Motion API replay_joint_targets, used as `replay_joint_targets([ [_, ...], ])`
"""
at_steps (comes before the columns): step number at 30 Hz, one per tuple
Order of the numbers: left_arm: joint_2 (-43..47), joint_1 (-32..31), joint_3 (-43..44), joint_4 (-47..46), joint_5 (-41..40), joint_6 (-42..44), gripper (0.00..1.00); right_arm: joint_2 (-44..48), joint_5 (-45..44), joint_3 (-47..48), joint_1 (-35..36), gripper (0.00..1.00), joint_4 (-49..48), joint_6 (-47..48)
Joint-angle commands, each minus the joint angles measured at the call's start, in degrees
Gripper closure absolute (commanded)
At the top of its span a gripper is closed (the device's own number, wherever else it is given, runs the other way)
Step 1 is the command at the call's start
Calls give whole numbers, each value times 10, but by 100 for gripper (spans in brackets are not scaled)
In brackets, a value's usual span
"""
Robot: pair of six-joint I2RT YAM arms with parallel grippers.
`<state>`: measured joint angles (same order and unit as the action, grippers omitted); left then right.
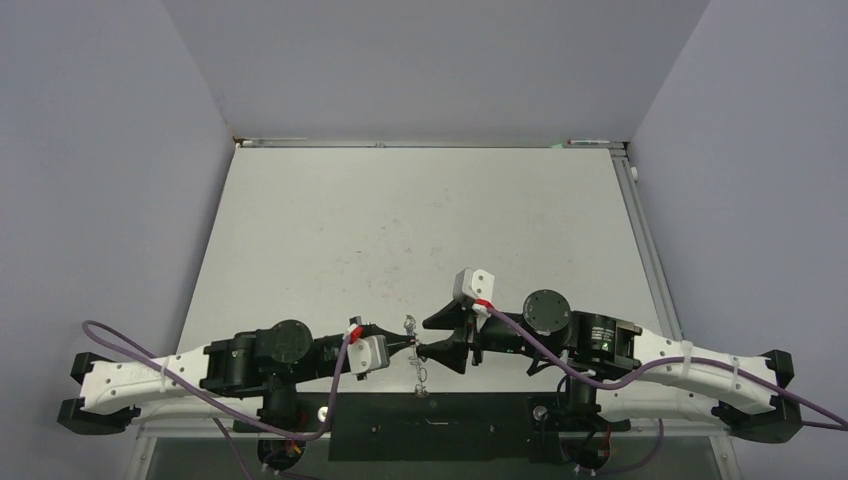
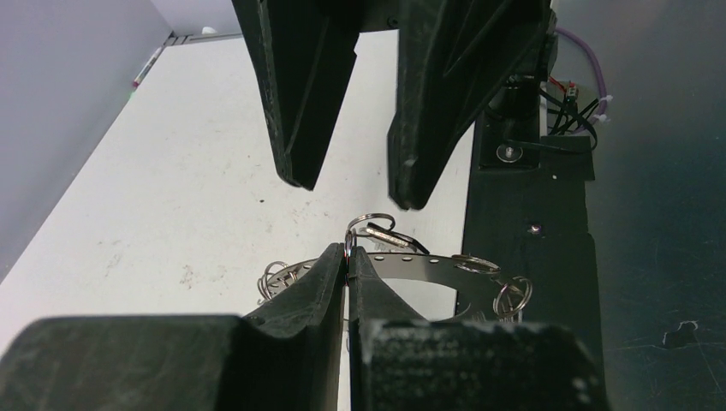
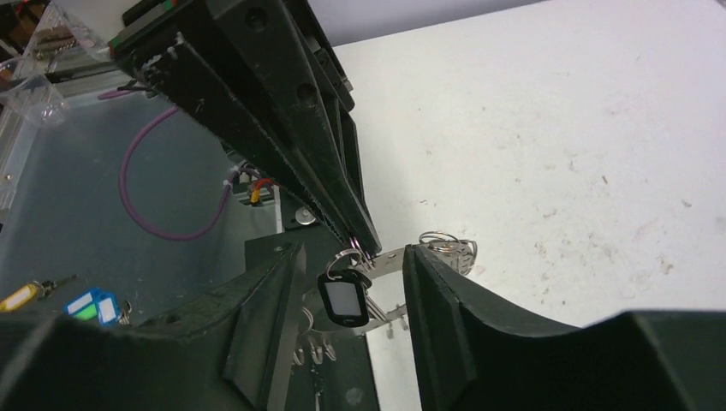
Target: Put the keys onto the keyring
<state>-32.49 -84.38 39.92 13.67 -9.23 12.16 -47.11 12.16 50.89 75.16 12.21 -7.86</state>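
My left gripper (image 2: pixel 348 253) is shut on a small silver loop at the rim of the keyring (image 2: pixel 419 267), a flat grey band fringed with wire loops, held above the table's near edge. A black key (image 3: pixel 344 300) with a white label hangs from a silver loop (image 3: pixel 346 257) right at the left gripper's fingertips (image 3: pixel 360 240). My right gripper (image 3: pixel 353 291) stands open with the black key between its fingers, touching neither. Seen from above, the two grippers meet tip to tip around the keyring (image 1: pixel 412 352). A blue key (image 3: pixel 94 306) lies apart on the dim surface to the left.
A yellow tag (image 3: pixel 21 295) lies beside the blue key. The black base plate (image 2: pixel 531 223) and a purple cable (image 3: pixel 163 223) sit under and behind the grippers. The white table (image 1: pixel 420 230) stretches away beyond them, with walls on three sides.
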Motion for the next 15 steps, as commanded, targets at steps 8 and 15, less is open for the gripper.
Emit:
replay_joint_targets([
  [8, -15, -2, 13, -44, -24, -7, 100, -5, -120, -18, 33, 71, -41, -71],
  [15, -15, -2, 14, -40, -32, -7, 100, -32, -127, -8, 58, 68, -25, -83],
])
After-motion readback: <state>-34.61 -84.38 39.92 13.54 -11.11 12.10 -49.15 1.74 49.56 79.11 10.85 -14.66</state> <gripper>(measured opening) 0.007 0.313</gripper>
